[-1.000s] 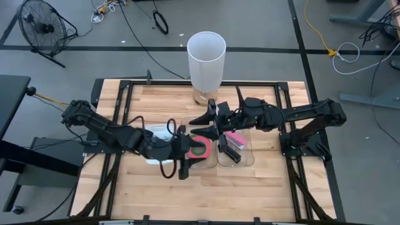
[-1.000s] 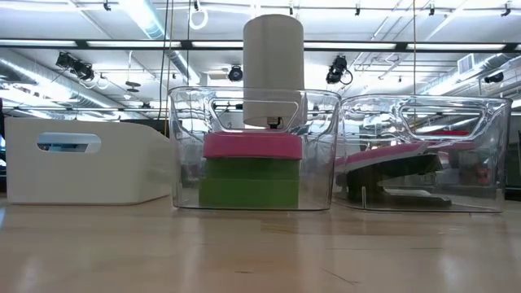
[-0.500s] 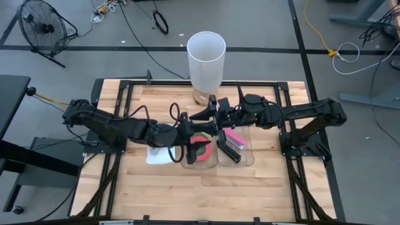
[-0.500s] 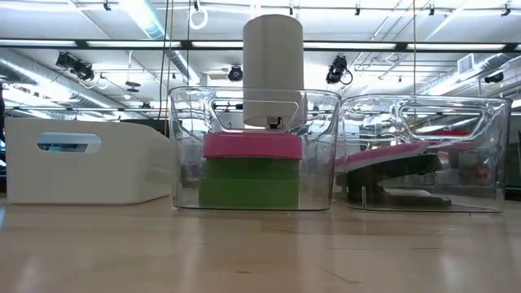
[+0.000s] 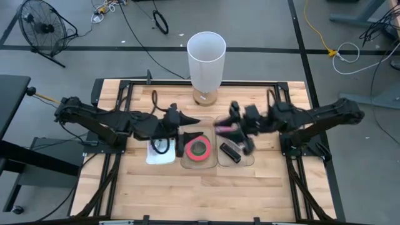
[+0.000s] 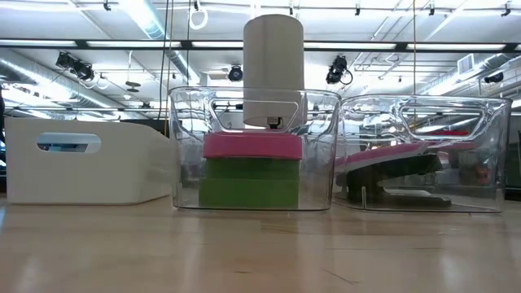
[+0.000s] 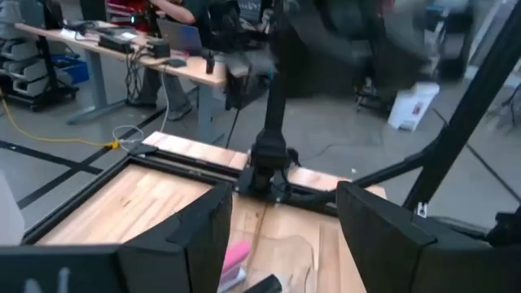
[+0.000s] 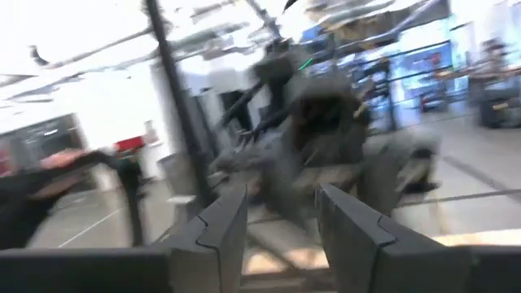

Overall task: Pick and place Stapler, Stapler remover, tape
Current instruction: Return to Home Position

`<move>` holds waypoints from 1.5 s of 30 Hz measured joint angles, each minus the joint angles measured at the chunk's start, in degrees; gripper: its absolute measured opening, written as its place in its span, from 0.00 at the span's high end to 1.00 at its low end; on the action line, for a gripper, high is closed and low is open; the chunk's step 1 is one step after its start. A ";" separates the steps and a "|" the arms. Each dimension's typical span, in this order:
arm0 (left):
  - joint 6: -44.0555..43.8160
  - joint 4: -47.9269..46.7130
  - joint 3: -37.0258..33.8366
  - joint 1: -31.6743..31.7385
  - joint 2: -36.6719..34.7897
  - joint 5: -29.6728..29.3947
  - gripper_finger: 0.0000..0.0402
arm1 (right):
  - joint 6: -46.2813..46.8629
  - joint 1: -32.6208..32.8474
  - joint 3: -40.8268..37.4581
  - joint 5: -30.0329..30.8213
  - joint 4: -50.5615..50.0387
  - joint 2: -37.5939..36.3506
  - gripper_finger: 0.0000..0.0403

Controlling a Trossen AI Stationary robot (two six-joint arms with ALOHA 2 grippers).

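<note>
counting three bins in a row on the wooden bench (image 5: pixel 262 181): one opaque white bin (image 6: pixel 81 167) and two of clear plastic. the left clear bin (image 6: pixel 183 146) holds the tape, one pink ring (image 5: pixel 189 149) lying flat on a green stack (image 6: pixel 248 183) whose rolls i cannot tell apart, and the right clear bin (image 6: pixel 488 163) holds two separate things, one pink and one black. the left hand (image 5: pixel 190 119) and right hand (image 5: pixel 232 120) hang over the bins' far edge, each with its fingers apart.
</note>
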 joint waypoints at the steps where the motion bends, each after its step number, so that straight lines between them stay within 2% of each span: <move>1: 0.00 0.06 0.00 0.04 -0.40 -0.04 0.44 | 0.00 0.90 -2.49 -0.26 0.29 -1.93 0.63; 8: 0.01 0.39 -0.13 1.60 -1.70 0.03 0.44 | 0.00 3.98 -16.45 -1.07 2.12 -10.14 0.63; 11: 0.00 3.96 -3.26 3.61 -3.00 0.02 0.44 | 0.00 3.95 -21.25 -1.03 2.17 -12.04 0.63; 16: 0.02 10.84 -14.58 7.59 -8.20 -0.02 0.44 | 0.00 3.92 -29.14 0.00 2.28 -13.90 0.63; 23: 0.01 10.95 -31.87 10.26 -18.35 -0.05 0.44 | 0.00 3.64 -39.36 0.55 2.10 -13.53 0.63; 26: 0.00 11.02 -37.16 10.56 -21.07 -0.58 0.44 | -0.16 3.66 -43.60 0.78 2.25 -13.53 0.63; 28: 0.02 10.68 -40.07 10.52 -22.01 -0.50 0.44 | -1.67 3.68 -46.13 3.14 2.52 -13.53 0.63; 32: 0.02 10.69 -44.93 10.49 -23.57 -0.40 0.44 | -5.99 3.57 -49.85 12.95 2.65 -13.52 0.63; 38: 0.01 10.82 -52.64 10.55 -29.32 -0.43 0.44 | -2.04 3.43 -51.37 22.56 4.44 -13.51 0.63; 41: 0.02 10.81 -56.59 10.54 -32.90 -0.43 0.44 | -5.21 3.35 -51.35 28.51 8.64 -13.51 0.63; 45: 0.02 10.75 -61.64 10.55 -37.21 -0.43 0.44 | -12.52 3.42 -51.35 31.86 14.32 -13.52 0.63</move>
